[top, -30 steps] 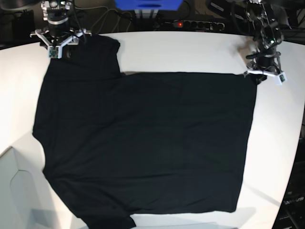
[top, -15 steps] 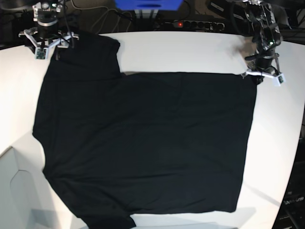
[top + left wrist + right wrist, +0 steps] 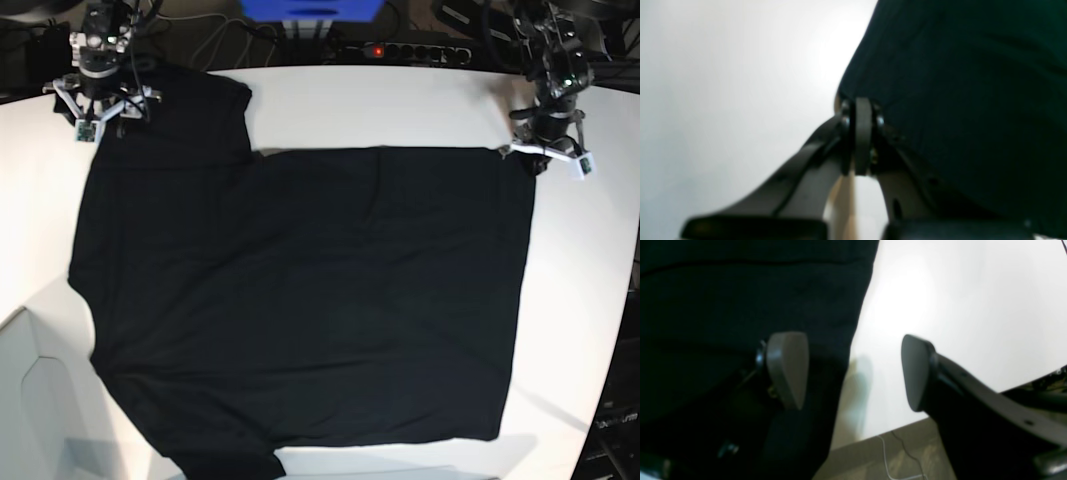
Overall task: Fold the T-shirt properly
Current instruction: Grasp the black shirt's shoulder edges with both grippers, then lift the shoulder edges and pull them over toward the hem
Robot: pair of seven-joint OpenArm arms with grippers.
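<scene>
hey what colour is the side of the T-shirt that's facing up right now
Plain black. The T-shirt shows no print on its upward face, clearest in the base view.

The base view looks straight down from high above on most of the white table, taking in its far edge and both arms at the far corners. Each wrist view sits low and very close behind its own fingers, blurred by nearness: the left one faces the T-shirt at the table's far right corner, the right one the far left corner. Both wrist views share their patch of cloth and tabletop with the base view.
</scene>
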